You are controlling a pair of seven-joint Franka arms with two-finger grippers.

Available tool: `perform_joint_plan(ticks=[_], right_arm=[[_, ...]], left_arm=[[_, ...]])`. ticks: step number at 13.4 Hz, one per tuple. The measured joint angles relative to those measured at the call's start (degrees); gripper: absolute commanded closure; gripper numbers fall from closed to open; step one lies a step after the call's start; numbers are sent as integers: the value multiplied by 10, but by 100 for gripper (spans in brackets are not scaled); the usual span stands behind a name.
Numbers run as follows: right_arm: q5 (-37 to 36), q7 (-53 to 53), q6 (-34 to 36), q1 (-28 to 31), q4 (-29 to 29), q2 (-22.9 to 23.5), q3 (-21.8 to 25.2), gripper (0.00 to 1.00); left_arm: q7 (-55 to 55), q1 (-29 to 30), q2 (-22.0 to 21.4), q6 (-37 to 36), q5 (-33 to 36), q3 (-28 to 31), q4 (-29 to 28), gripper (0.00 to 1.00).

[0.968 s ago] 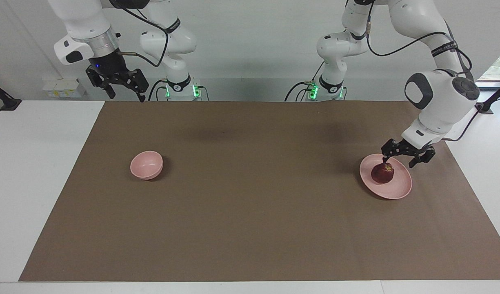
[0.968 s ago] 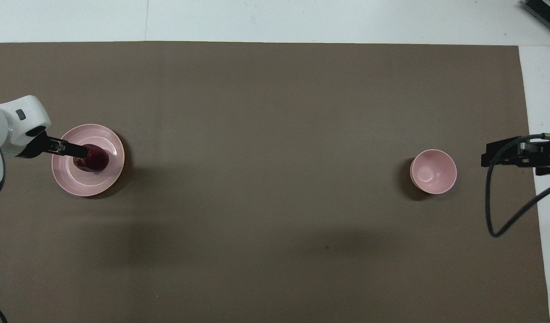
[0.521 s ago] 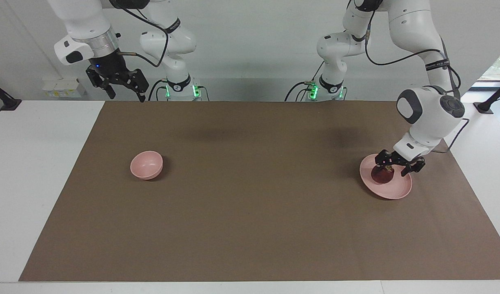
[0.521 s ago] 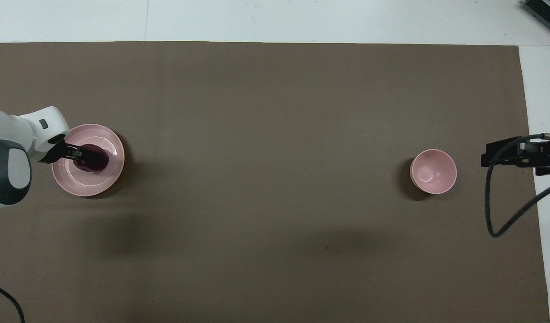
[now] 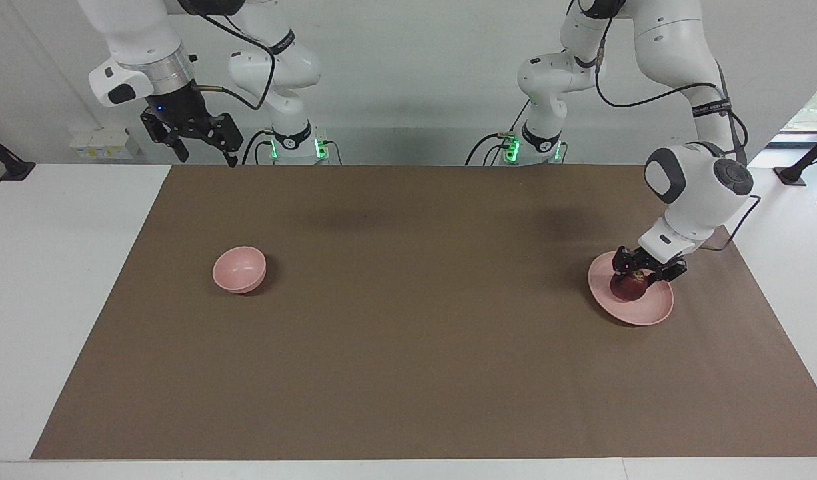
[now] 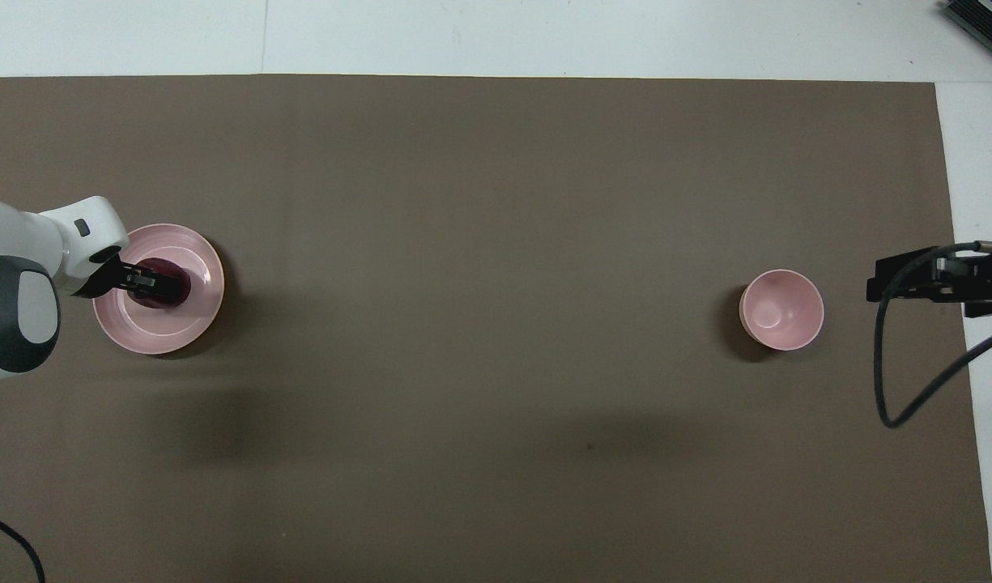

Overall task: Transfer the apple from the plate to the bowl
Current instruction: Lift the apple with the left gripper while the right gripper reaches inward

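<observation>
The dark red apple (image 5: 627, 288) sits on the pale pink plate (image 5: 652, 309) toward the left arm's end of the table. My left gripper (image 5: 640, 277) is down over the plate, open, with a finger on each side of the apple's top. In the overhead view the left gripper (image 6: 157, 281) covers part of the apple (image 6: 172, 293) on the plate (image 6: 194, 320). The small pink bowl (image 5: 239, 269) stands empty toward the right arm's end and also shows in the overhead view (image 6: 781, 310). My right gripper (image 5: 205, 148) waits open, high above the table's edge near its base.
A brown mat (image 5: 408, 320) covers the table between the plate and the bowl. The right arm's black cable (image 6: 900, 380) hangs over the mat's edge beside the bowl.
My left gripper has come down and in over the plate, from just above the apple to around its top. The apple, plate, bowl and right arm have not moved.
</observation>
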State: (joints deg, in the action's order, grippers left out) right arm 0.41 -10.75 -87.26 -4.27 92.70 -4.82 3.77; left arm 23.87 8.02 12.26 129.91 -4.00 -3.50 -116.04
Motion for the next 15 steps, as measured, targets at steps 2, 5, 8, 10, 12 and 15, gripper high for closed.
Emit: perform_joint_plan(ticks=[2, 5, 8, 10, 12, 15], right_arm=[[0, 0, -3, 0, 1, 0, 0, 0], [0, 0, -4, 0, 2, 0, 0, 0], [0, 0, -7, 0, 2, 0, 0, 0], [0, 0, -12, 0, 2, 0, 0, 0], [0, 0, -14, 0, 2, 0, 0, 0], [3, 0, -14, -2, 3, 0, -2, 0]], left_arm=[[2, 0, -1, 0, 0, 0, 4, 100], [18, 1, -16, 1, 0, 1, 13, 100], [25, 3, -43, -37, -39, 1, 27, 100], [30, 3, -49, -95, -104, 0, 56, 100], [30, 3, -49, -142, -159, -3, 74, 100], [32, 2, -49, -166, -251, -13, 77, 100]])
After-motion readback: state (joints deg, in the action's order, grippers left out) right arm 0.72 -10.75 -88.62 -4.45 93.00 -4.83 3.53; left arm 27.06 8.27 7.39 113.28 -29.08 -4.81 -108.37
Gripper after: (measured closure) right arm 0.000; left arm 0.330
